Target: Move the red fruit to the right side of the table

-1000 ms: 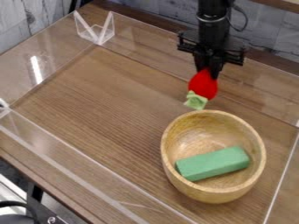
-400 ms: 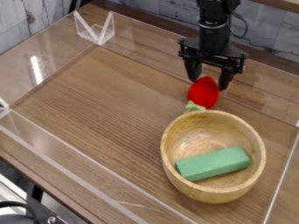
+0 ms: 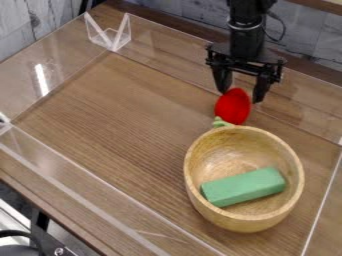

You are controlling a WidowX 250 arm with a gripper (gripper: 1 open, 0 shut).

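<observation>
One brown wood-grain tabletop [image 3: 107, 120] is carrying everything, with a clear plastic piece [image 3: 111, 33] standing near its far edge on the left. Farther right, the red fruit [image 3: 234, 105] is lying on the tabletop just beyond the bowl's far rim, its pale green cap pointing toward the bowl, while the black gripper [image 3: 243, 84] is hovering over it with its fingers spread apart. The round light wooden bowl [image 3: 203, 150] is holding a green block [image 3: 243, 187].
</observation>
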